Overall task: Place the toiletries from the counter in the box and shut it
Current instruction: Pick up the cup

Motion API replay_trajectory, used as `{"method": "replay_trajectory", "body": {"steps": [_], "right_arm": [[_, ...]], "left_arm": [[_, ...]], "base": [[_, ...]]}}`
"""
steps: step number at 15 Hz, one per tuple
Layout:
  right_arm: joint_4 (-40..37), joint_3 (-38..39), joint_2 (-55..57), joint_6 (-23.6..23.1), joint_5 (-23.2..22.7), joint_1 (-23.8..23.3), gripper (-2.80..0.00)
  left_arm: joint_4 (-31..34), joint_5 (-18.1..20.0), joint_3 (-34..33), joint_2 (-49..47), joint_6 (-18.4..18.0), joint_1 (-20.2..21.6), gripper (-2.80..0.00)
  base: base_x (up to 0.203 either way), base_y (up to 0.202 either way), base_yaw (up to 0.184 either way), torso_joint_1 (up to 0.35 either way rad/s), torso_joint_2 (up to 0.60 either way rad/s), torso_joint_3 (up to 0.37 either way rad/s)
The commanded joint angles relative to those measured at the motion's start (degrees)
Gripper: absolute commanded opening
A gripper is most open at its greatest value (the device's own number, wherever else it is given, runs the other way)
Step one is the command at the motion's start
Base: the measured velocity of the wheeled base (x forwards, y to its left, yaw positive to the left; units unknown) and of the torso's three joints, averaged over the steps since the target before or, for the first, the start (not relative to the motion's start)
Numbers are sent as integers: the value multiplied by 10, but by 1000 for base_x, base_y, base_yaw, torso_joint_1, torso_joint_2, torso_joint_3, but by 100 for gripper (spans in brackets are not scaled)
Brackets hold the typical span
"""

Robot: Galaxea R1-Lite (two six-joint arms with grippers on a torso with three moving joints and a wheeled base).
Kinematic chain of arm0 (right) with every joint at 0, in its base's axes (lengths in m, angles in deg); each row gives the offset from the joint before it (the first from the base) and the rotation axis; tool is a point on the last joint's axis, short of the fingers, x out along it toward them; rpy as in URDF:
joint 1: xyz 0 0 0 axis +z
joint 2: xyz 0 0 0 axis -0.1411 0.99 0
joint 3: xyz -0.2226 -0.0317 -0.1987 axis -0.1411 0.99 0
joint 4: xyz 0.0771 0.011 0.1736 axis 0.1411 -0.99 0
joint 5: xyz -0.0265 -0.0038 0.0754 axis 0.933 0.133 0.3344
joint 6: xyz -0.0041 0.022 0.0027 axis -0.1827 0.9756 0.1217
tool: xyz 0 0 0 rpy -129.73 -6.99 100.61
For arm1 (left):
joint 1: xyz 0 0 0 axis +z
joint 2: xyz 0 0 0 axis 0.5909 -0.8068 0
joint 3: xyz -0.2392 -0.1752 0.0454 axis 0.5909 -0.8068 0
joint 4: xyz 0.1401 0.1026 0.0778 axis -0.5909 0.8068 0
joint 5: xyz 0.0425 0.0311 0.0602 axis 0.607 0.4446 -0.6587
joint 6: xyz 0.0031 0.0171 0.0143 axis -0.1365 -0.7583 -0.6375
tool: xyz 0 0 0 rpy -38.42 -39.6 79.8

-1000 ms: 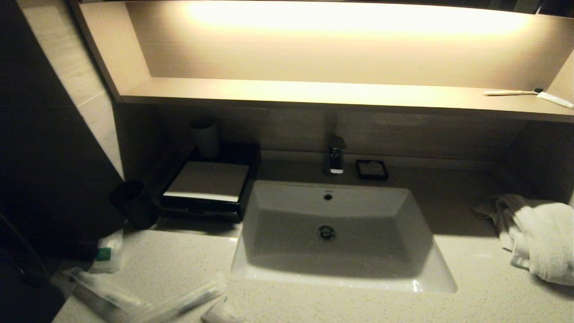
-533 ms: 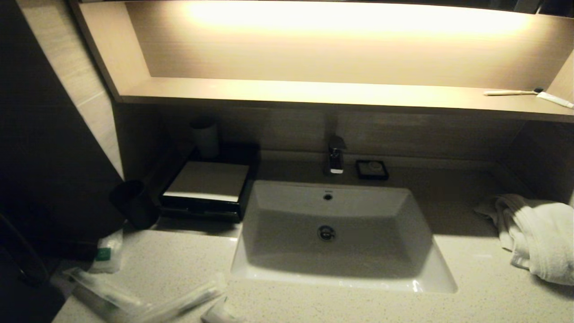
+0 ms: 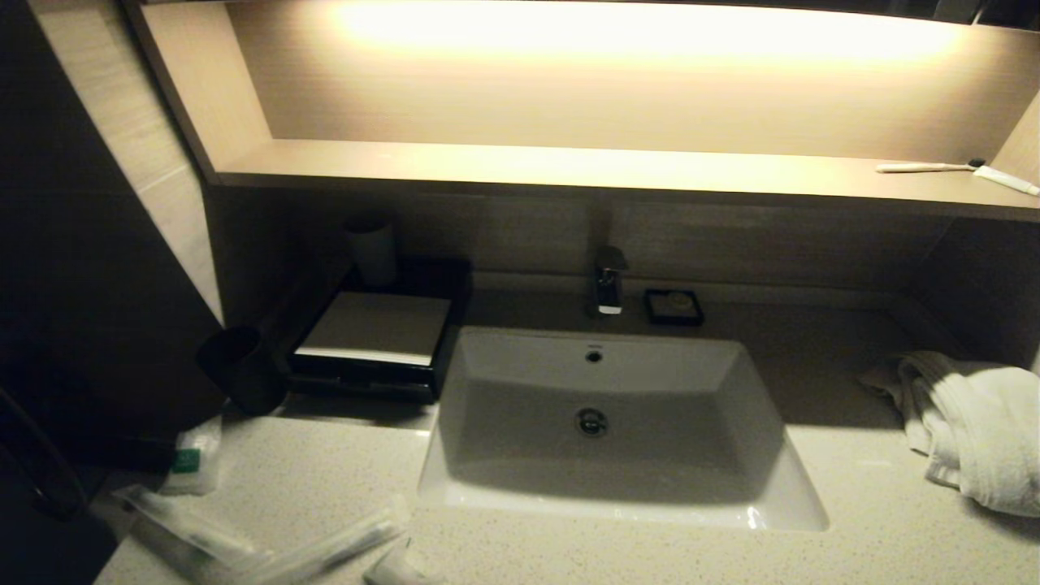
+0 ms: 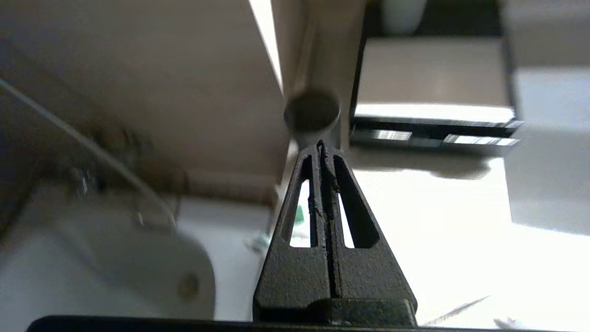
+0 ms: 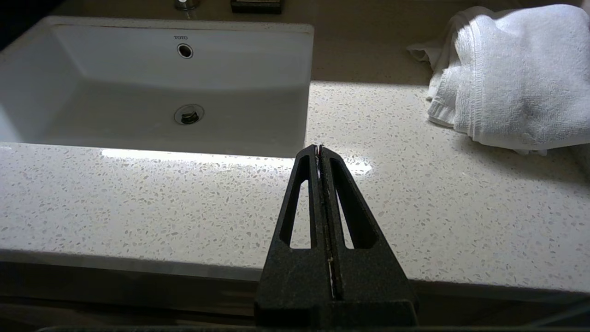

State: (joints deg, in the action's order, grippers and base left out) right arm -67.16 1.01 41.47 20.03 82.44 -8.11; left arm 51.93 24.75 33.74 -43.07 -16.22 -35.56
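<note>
Nothing seems moved: glossy black box [image 3: 370,341], speckled counter [image 3: 325,471]

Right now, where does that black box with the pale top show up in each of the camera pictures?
Head view: the box sits left of the basin, against the back wall.
Left wrist view: the box is upper right, beyond the dark cup.
Right wrist view: only a dark edge of it, in the top left corner.
Shared landmark: the dark cup beside the box.

"toto" printed on basin [image 5: 138,69] wall above overflow hole; nothing else legible.
</note>
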Motion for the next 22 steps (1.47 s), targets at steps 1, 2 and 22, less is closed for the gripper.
{"method": "replay_trajectory", "body": {"steps": [1, 2, 22], "right_arm": [[0, 0, 0, 0, 0, 0, -280], [0, 0, 0, 0, 0, 0, -280], [0, 0, 0, 0, 0, 0, -280]], "left_arm": [[1, -4, -3, -68, 3, 0, -280], [4, -7, -6, -83, 6, 1, -280], [-206, -26, -227, -168, 14, 11, -280]], "base": [[0, 0, 0, 0, 0, 0], [0, 0, 0, 0, 0, 0], [0, 0, 0, 0, 0, 0]]}}
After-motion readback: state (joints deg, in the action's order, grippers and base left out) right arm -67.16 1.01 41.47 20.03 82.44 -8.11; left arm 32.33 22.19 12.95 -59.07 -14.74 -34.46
